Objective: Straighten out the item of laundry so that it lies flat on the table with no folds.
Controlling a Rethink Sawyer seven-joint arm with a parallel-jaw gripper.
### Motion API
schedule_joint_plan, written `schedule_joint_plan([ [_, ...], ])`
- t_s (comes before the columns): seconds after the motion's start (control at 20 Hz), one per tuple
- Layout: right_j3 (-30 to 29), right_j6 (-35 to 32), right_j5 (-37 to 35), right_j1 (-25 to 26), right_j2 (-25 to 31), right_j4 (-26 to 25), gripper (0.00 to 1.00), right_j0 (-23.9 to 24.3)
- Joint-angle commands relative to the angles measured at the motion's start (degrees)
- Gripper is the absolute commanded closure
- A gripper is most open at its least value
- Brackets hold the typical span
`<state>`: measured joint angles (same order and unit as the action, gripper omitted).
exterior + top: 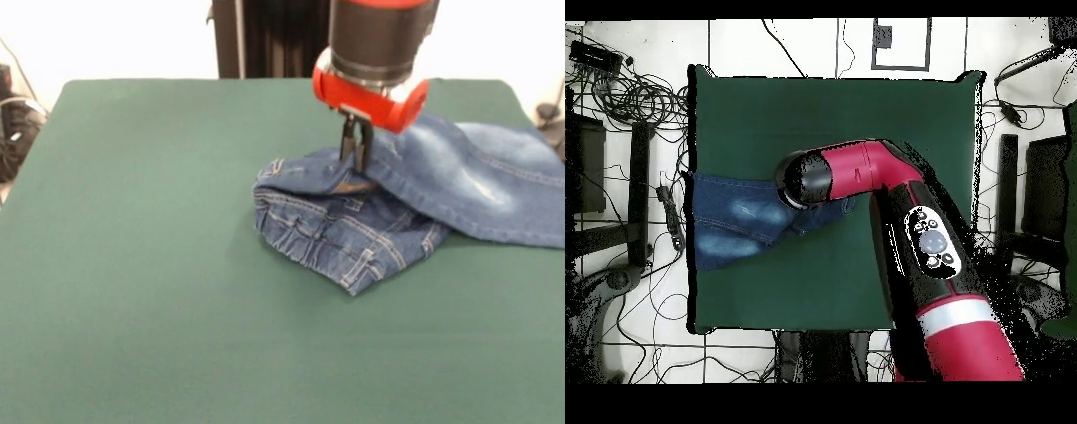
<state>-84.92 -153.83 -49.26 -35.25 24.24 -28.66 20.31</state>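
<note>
A: Front view first. Where are the jeans (397, 199)?

B: On the right half of the table (141, 265). The waistband end is bunched and folded over itself toward the middle, and the legs run off to the right edge of the picture. A fold of one leg lies over the bunched part.

A: And the gripper (357, 161)?

B: It comes straight down on the denim near the top of the bunched part. The two fingers stand close together with their tips at the cloth; they seem pinched on a fold, though I can't quite see the fabric between them.

A: Overhead view?

B: The jeans (735, 220) lie at the table's (815, 110) left side, legs reaching its left edge. The arm (895, 200) crosses from the lower right and covers the waistband end, so the gripper itself is hidden there.
</note>
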Motion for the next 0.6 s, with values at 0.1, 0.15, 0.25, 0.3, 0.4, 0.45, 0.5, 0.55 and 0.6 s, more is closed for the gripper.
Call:
schedule_joint_plan([
  [0.1,-10.06,6.0,-9.62,-7.88,2.16,6.42,1.0,-1.66],
  [0.15,-11.08,6.2,-10.36,-9.01,2.51,7.45,1.0,-1.41],
  [0.25,-12.95,6.35,-11.9,-11.61,2.88,9.37,1.0,-1.21],
  [0.3,-13.78,6.66,-12.6,-12.86,3.07,10.19,1.0,-1.06],
  [0.4,-15.53,7.46,-12.08,-15.16,3.44,11.15,1.0,-0.68],
  [0.45,-16.25,8.1,-11.72,-15.95,3.7,11.62,1.0,-0.27],
  [0.5,-17.33,8.82,-10.74,-16.74,4.11,12.01,1.0,0.25],
  [0.55,-18.39,8.77,-10.02,-17.24,4.27,12.75,1.0,0.68],
  [0.6,-19.99,9.0,-8.53,-18.24,4.54,13.31,1.0,1.14],
])
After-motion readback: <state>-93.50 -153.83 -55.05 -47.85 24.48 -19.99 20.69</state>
